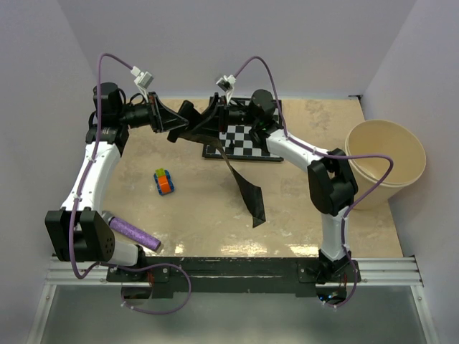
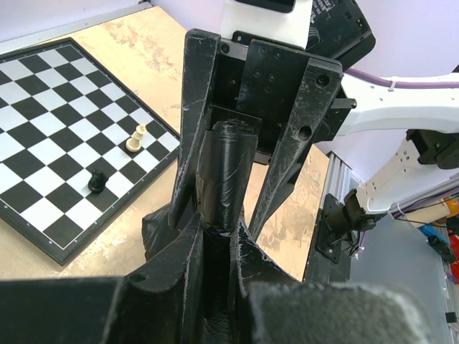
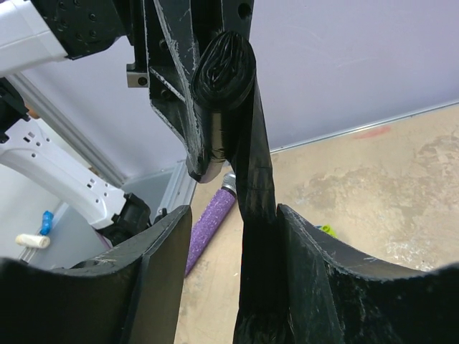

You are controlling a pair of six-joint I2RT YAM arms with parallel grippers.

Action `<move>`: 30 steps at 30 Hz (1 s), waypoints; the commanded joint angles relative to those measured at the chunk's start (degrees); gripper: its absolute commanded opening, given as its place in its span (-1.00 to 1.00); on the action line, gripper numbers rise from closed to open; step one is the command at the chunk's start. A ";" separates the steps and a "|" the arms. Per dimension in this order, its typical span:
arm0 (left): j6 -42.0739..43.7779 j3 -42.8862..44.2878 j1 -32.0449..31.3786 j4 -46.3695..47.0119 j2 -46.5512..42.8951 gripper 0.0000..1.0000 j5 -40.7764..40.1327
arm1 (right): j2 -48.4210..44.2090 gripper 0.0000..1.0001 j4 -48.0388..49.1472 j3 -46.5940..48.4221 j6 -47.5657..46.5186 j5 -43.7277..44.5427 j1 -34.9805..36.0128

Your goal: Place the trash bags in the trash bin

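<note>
A short black roll of trash bags (image 2: 226, 172) is clamped in my left gripper (image 2: 217, 247), which is shut on it above the table's far middle (image 1: 179, 129). From the roll a long black film strip (image 1: 247, 190) hangs down to the table. My right gripper (image 1: 203, 123) faces the left one, and its fingers (image 2: 197, 107) stand on either side of the strip. In the right wrist view the strip (image 3: 258, 215) lies against one finger of the right gripper (image 3: 233, 215), with a gap on the other side. The cream trash bin (image 1: 373, 188) stands far right.
A chessboard (image 1: 247, 137) lies behind the grippers, with a white piece (image 2: 136, 138) and a black piece (image 2: 97, 180) on it. A purple textured roll (image 1: 135, 233) lies near the left arm's base. A small multicoloured toy car sits left of centre.
</note>
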 commanded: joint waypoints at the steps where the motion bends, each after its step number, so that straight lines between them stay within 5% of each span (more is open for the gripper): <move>1: -0.89 2.10 0.41 2.26 -1.32 -1.00 0.78 | -0.30 0.10 4.21 0.58 2.85 1.64 0.03; 30: -2.13 0.96 0.41 4.02 0.00 -1.00 0.78 | 2.95 -0.05 5.18 5.15 4.96 2.35 1.17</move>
